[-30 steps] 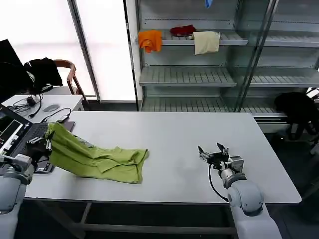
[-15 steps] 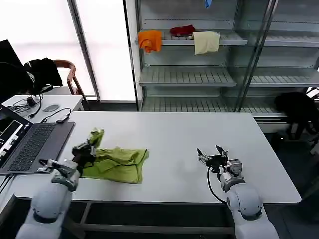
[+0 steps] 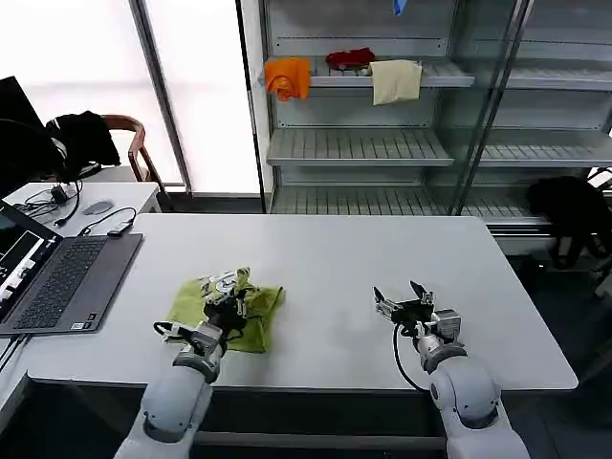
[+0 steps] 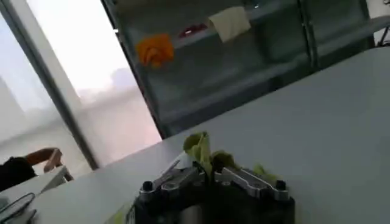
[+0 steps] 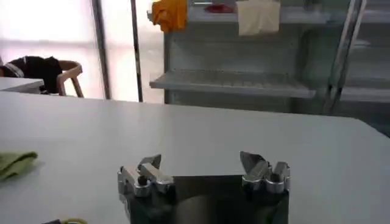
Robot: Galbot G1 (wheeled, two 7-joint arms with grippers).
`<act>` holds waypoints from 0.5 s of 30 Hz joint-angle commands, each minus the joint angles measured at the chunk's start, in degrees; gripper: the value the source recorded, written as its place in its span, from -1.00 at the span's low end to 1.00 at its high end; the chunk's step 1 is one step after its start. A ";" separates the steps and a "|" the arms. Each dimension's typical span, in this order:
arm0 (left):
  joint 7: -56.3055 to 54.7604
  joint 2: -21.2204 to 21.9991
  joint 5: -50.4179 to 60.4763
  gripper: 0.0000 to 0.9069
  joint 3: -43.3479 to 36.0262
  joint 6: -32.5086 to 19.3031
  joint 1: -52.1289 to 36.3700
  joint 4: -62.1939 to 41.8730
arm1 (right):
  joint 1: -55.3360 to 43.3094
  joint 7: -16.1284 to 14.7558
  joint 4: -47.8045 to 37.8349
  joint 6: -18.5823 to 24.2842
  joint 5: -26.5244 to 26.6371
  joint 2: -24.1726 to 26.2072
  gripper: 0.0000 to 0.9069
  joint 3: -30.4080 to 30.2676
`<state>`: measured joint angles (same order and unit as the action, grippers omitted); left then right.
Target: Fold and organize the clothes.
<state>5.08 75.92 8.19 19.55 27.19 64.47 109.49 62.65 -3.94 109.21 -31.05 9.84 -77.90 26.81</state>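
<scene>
Near the front edge of the white tabletop point(image 3: 335, 258), left of its middle, the left gripper point(image 3: 228, 292) is clamped on a raised fold of the lime-green short-sleeved T-shirt of thin soft fabric point(image 3: 251, 316). A second ago that arm held the sleeve end out by the left edge, over the open grey laptop point(image 3: 57, 282), with the cloth stretched long; it has since carried that end across on top of the body, so the shirt now lies as a compact doubled bundle. I judge one sideways fold to be nearly laid, with release and a further fold remaining.

The right gripper point(image 3: 405, 304) waits low over the tabletop toward the front right, jaws spread wide and empty, much as before.

The left wrist view shows green fabric point(image 4: 204, 152) pinched up between the closed fingers. The right wrist view shows its parted fingertips point(image 5: 253, 161) over bare table, with a corner of the shirt point(image 5: 15, 163) well off.

On the far shelf point(image 3: 359, 148) hang orange, red and cream cloths.
</scene>
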 commanded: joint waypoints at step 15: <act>-6.98 10.52 1.28 1.00 -8.98 3.23 0.44 -7.47 | -0.60 -0.14 0.22 -0.13 -0.21 -0.30 1.00 -0.43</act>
<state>0.34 81.64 9.79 14.13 27.66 64.34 104.32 62.19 -4.10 109.51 -31.14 9.71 -78.14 26.37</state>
